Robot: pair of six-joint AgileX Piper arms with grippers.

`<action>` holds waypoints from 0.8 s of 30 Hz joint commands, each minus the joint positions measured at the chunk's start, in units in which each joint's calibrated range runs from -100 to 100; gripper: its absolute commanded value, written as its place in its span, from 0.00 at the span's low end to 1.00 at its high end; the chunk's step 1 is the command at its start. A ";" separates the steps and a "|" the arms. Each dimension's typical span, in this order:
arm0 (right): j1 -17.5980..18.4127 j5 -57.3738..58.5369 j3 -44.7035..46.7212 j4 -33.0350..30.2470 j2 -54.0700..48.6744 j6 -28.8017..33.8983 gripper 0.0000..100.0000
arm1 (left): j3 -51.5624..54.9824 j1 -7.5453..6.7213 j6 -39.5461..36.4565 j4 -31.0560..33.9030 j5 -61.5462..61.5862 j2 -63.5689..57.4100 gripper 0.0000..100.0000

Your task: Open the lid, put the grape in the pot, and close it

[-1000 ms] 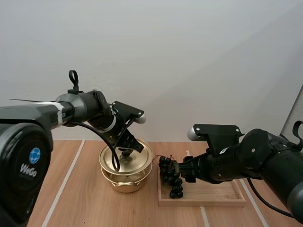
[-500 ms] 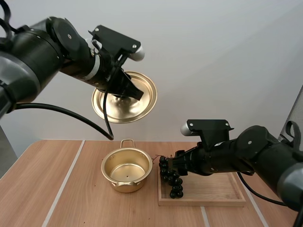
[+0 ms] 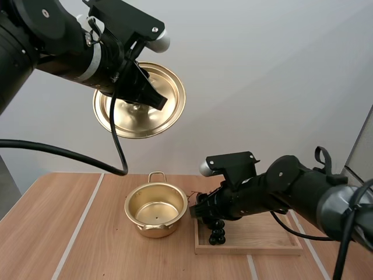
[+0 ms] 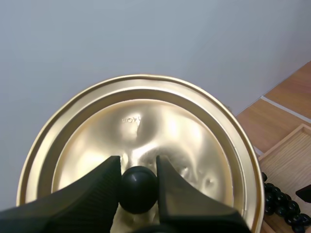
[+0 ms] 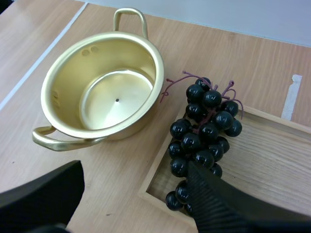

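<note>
Since half a second ago, the left arm [image 3: 58,41] has gone up and left, taking the round gold metal lid [image 3: 166,102] with it. The right arm [image 3: 291,186] has slid left toward the pot. Pot and grapes haven't shifted.

Left jaws are clamped on the lid's small black ball knob [image 4: 139,187], one jaw on each side of it in the left wrist view. The lid [image 4: 146,121] is high in the air and tilted nearly on edge, knob side toward the arm. It's above and left of the pot, well apart from it.

The shiny gold metal pot with two loop handles [image 3: 155,210] stands upright and uncovered on the light wooden tabletop [image 3: 76,233]. One handle faces back, one faces front. The right wrist view shows the pot [image 5: 65,87] with nothing inside, just a bare bottom with a small dark dot at centre.

The bunch of near-black grapes [image 3: 217,234] is at the left end of the shallow wooden tray [image 3: 262,239], just right of the pot. In the right wrist view the bunch [image 5: 204,128] lies across the tray's [image 5: 277,165] left rim. Its reddish stem tips reach out over the tabletop right beside the pot's rim; can't tell if they touch.

Right jaws are wide apart, ribbed faces turned inward, gripping nothing. One jaw is over the bunch's lower right berries, contact unclear. The other is over bare tabletop in front of the pot. In the high view they sit low at the top of the bunch, between pot and tray, hiding the upper berries.
</note>
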 commanded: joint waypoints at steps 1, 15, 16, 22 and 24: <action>0.11 -5.81 -0.43 0.21 4.41 -1.08 1.00 | -0.42 -0.08 -1.71 0.13 -0.05 -0.62 0.00; 0.11 -19.28 -3.20 -2.28 19.17 -1.34 1.00 | -0.42 -0.08 -2.02 0.13 0.89 -0.62 0.00; 0.11 -19.89 -3.88 -2.28 20.37 -1.34 1.00 | -0.42 -0.08 -2.02 0.13 0.89 -0.62 0.00; 0.11 -21.45 -5.15 -2.28 25.53 -1.34 1.00 | -0.42 -0.08 -2.02 0.13 0.89 -0.62 0.00; 0.11 -22.18 -5.15 -2.59 27.22 -1.34 1.00 | -0.42 -0.08 -2.02 0.13 0.89 -0.62 0.00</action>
